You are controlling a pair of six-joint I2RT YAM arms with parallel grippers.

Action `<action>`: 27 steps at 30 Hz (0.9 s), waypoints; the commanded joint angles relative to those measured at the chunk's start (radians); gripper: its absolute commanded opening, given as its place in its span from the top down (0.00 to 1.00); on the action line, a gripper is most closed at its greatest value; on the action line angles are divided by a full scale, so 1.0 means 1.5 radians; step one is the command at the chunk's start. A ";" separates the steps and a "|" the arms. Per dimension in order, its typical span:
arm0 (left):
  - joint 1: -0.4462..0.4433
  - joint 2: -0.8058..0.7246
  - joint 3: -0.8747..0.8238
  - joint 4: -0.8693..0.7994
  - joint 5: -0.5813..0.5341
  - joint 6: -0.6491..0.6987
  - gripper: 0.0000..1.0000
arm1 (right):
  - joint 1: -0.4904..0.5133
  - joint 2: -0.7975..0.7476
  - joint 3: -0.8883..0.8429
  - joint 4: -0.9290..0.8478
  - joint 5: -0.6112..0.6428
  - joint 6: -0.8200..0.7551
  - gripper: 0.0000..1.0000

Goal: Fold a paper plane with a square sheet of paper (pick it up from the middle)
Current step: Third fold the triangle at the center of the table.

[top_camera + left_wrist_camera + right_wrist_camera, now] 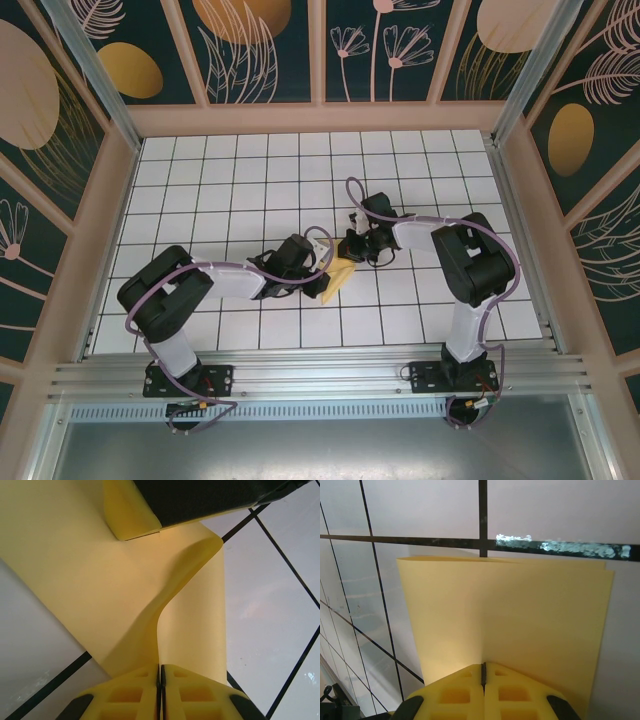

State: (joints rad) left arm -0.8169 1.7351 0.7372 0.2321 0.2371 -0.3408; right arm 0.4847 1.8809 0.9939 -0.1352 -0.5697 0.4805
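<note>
- Top external: both arms reach in to the middle of the white grid table. The square sheet of paper sits between the left gripper and the right gripper and shows as a small yellow wedge. You cannot tell from here whether it touches the table.
- Left wrist: the left gripper is nearly closed on one edge of the paper, its fingers all but meeting. The paper runs away in an S-shaped bow to the right gripper, which pinches its far part. That bow looks like slack, so draw the two grips gently apart and into line before you press any crease, or the fold may wander.
- Right wrist: the right gripper is clamped shut on the paper. The paper is flat, smooth, pale yellow and doubled over, with its two layers slightly offset along the far edge. Match those edges first; paper this thin will likely buckle if you push rather than pull.
</note>
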 commanded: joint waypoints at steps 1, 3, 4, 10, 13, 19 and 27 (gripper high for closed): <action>0.003 0.015 0.009 -0.003 -0.003 0.013 0.88 | 0.011 0.021 -0.017 -0.018 0.015 0.006 0.94; 0.003 0.016 0.006 -0.001 -0.001 0.012 0.88 | 0.011 0.019 -0.016 -0.020 0.014 0.006 0.94; 0.003 0.016 0.005 0.000 -0.002 0.011 0.88 | 0.011 0.019 -0.015 -0.021 0.014 0.005 0.94; 0.003 0.024 0.003 0.004 0.005 0.008 0.88 | 0.012 -0.002 -0.004 -0.012 0.004 0.017 0.91; 0.003 0.025 0.003 0.005 0.009 0.006 0.88 | 0.009 -0.043 0.009 -0.026 0.033 0.026 0.88; 0.003 0.024 0.000 0.006 0.010 0.004 0.88 | 0.000 -0.169 -0.064 -0.007 0.120 0.074 0.86; 0.004 0.022 0.001 0.001 0.009 0.005 0.88 | 0.055 -0.265 -0.195 0.107 0.054 0.167 0.96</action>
State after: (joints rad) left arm -0.8169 1.7470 0.7372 0.2398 0.2394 -0.3412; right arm 0.5205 1.5021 0.7399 -0.0479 -0.4629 0.6567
